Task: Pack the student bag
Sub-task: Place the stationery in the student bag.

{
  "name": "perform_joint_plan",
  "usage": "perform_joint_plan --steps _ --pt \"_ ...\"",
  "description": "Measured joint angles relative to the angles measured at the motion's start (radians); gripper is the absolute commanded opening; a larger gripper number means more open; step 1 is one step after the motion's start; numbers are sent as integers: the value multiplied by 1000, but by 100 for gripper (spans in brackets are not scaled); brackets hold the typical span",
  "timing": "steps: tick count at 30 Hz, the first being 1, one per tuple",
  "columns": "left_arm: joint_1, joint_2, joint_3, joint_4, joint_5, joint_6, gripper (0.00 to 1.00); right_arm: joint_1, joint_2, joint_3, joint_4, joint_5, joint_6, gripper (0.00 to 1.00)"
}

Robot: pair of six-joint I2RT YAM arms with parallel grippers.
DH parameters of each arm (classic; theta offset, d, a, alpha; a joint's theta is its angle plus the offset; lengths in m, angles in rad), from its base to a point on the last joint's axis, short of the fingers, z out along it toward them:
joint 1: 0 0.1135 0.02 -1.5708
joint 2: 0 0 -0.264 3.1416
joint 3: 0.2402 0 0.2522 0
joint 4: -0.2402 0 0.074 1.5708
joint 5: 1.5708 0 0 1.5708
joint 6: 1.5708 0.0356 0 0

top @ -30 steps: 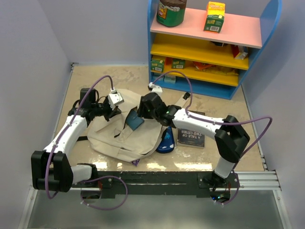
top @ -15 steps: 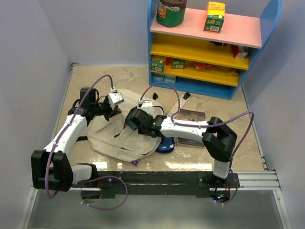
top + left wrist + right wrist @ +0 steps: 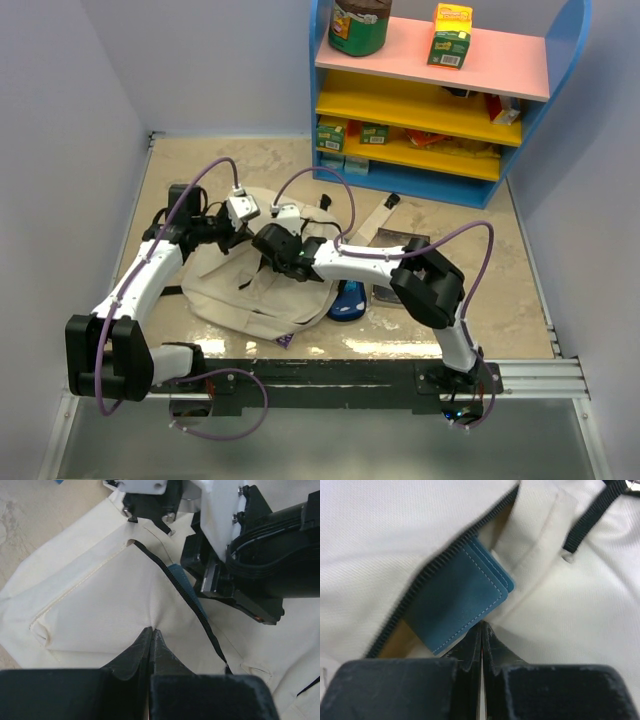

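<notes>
The student bag (image 3: 245,300) lies slumped on the table (image 3: 200,170), left of centre, with its zip mouth (image 3: 422,587) facing up and partly parted. The left gripper (image 3: 151,634) has its jaws together on what appears to be a pinch of canvas beside the zip, apparently holding the mouth taut; the right gripper (image 3: 481,627) has its jaws together with nothing between them, its tips set against the corner of a flat blue stitched item (image 3: 457,602) (wallet or slim notebook; it cannot be told which) that sits half inside the mouth.

Step in hand, by judgement: seating this blue item in the bag by pushing.

The next move calls for a steady push along the slot, inward and down, with the left holding the canvas taut; the corner must clear the zip teeth. A blue pencil case (image 3: 348,300) and a dark book (image 3: 400,240) lie just right of the bag, not yet packed.
</notes>
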Motion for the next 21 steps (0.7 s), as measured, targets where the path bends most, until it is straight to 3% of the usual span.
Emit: perform_joint_plan --steps 11,21 --pt "5 0 13 -45 15 39 0 -19 16 27 256 -51 -18 0" --pt "5 0 13 -64 23 61 0 -96 -38 -160 380 -128 54 0"
